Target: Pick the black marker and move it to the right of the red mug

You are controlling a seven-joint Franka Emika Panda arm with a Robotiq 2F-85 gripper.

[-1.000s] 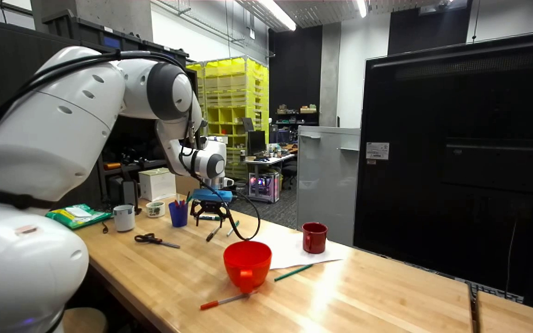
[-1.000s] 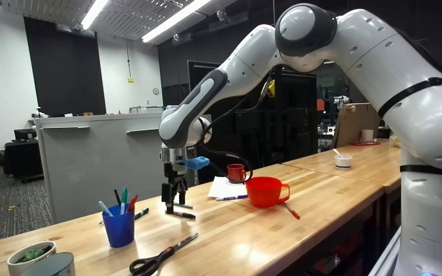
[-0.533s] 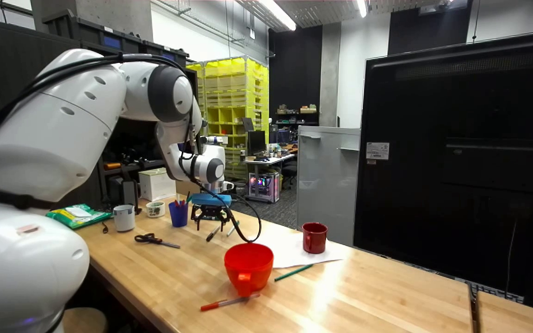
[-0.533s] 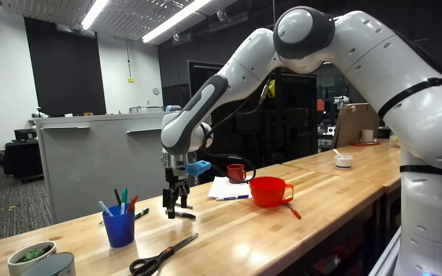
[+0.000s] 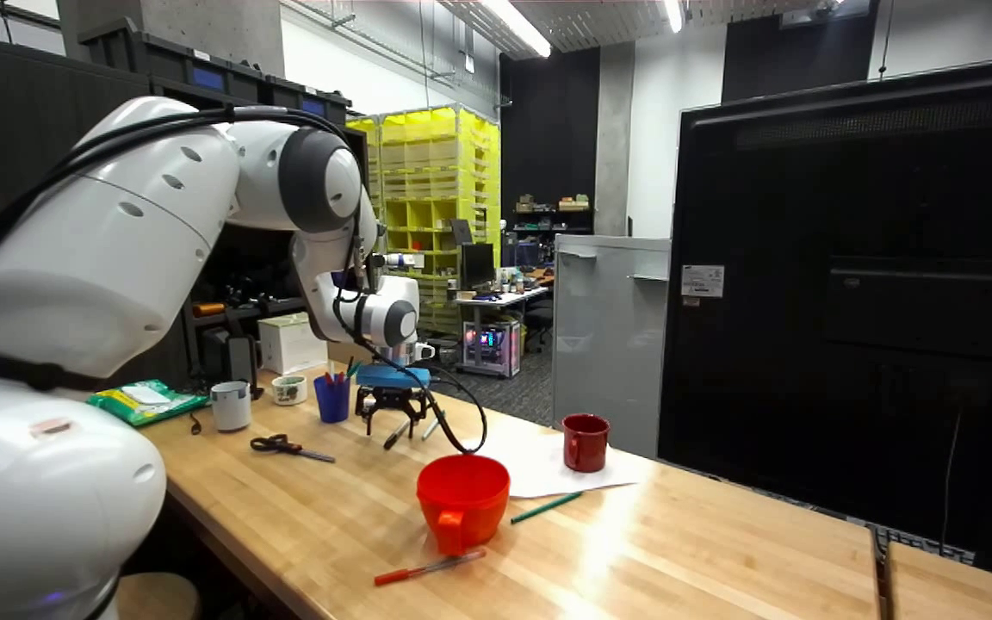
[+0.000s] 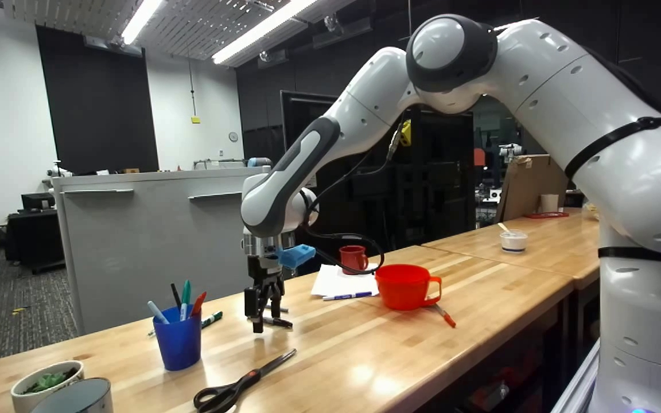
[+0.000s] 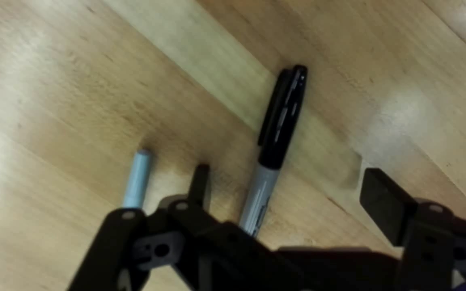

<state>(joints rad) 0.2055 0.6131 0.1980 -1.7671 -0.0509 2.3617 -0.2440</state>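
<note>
The black marker has a black cap and a grey barrel. It lies on the table between my spread fingers in the wrist view, nearer the left finger, its barrel end hidden behind the gripper. It also shows in both exterior views. My gripper is open and empty, pointing down just above the table over the marker, in both exterior views. The dark red mug stands upright at a white paper sheet, well away from the gripper; it also shows in the other view.
A light blue marker lies beside the left finger. The bright red bowl stands between gripper and mug, with the arm's cable loop at its rim. A red marker, green marker, blue cup and scissors are around.
My gripper has come down, staying open. The red bowl and the red marker by it have shifted a little. The black marker has not moved.
</note>
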